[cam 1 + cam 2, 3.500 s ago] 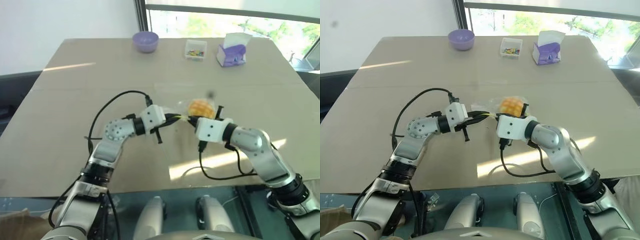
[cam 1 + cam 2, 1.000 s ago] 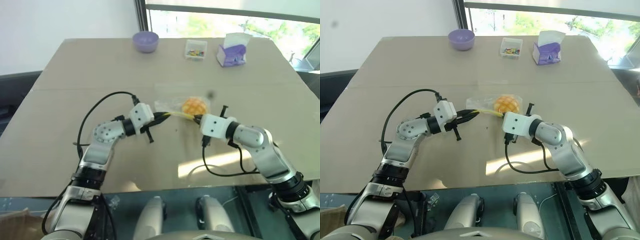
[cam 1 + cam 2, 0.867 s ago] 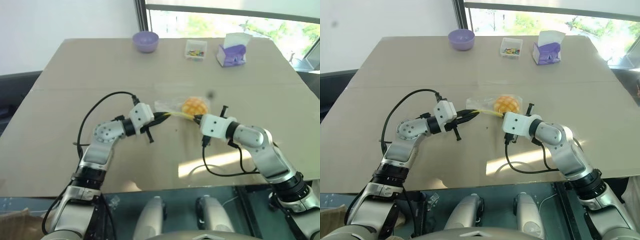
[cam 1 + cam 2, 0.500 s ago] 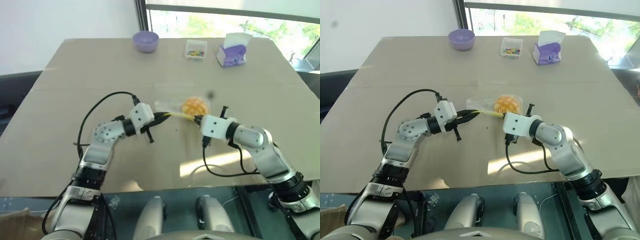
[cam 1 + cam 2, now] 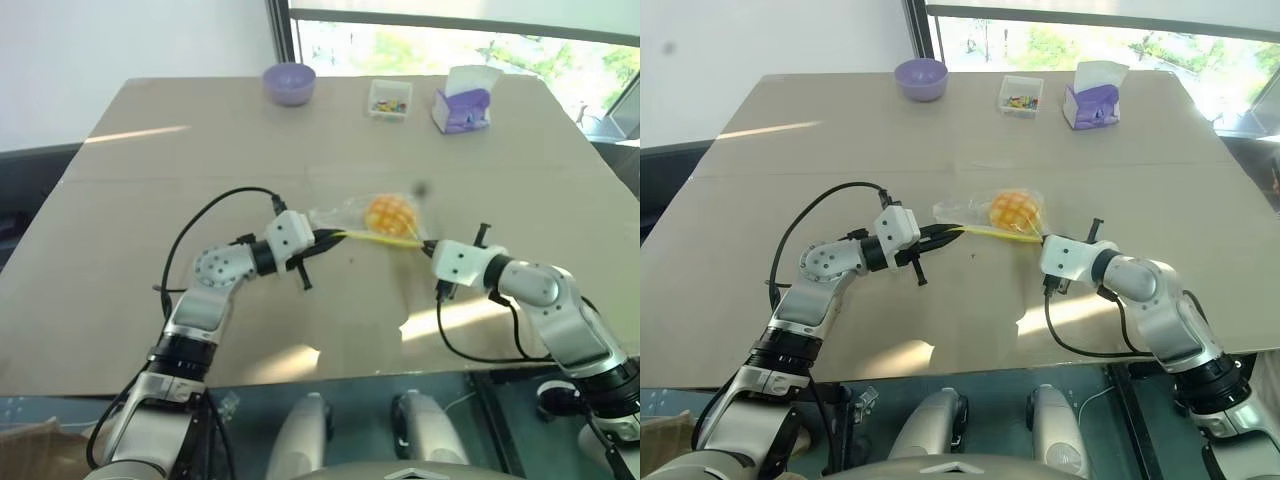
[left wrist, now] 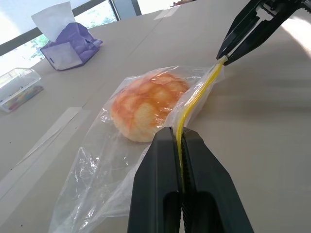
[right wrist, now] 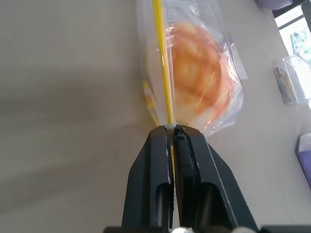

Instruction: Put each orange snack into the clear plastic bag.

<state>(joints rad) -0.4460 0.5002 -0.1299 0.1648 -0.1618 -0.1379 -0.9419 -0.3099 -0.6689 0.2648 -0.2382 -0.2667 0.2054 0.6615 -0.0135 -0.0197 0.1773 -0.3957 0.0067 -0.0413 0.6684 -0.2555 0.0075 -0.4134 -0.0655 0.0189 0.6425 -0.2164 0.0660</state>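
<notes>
Yellow zip strip point(image 5: 995, 233) of the clear plastic bag point(image 5: 975, 211), recorded as stretched taut between the two hands, its long axis running left to right and slightly toward the near edge of the surface point(image 5: 840, 150). Left hand point(image 5: 952, 230): fingers pressed together, clamped on the left end of the strip. Right hand point(image 5: 1043, 240): fingers likewise pressed together, clamped on the right end. Orange snack point(image 5: 1010, 209): one piece, domed with a waffle grid, lodged inside the bag on the far side of the strip, nearer the right hand than the left. Bag body: trailing away from both hands toward the far side, resting on the surface or just above it; which cannot be told. Mouth of the bag: judged to be drawn flat along the strip, so any further move is governed by that left-right line, with the snack lying beyond it from either hand. No second snack is noted on the surface.
</notes>
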